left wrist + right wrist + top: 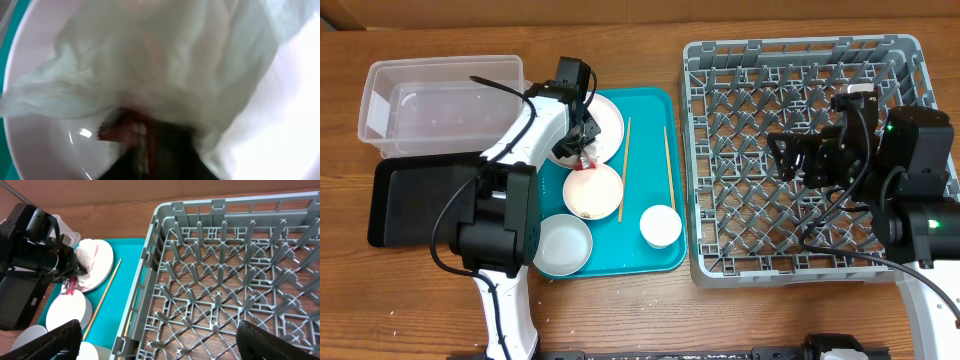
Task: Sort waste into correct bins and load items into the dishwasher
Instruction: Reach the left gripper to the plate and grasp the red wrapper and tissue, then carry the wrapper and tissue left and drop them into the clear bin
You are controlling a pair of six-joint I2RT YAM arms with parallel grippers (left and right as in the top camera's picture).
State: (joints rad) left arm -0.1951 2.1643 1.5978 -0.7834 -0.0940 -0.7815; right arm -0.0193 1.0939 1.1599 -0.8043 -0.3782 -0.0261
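Our left gripper (pixel 145 152) looks clenched on the red wrapper (pixel 122 129), pinching it from under the napkin (pixel 150 60) on the plate (pixel 40 145), likely so each piece of waste goes to its bin separately. That arm stretches over the teal tray (pixel 655 110), wrist tipped down. Our right gripper (pixel 160 347) hangs released, holding nothing, over the dish rack (pixel 225 210).

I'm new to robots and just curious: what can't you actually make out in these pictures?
- Left gripper grip: overhead, its own body covers the fingers; left wrist, blurred.
- Red wrapper: left wrist, blurred, mostly under the napkin.
- Black tray: overhead, right part hidden by the left arm.
- Right gripper: right wrist, fingers cut off by the bottom edge.
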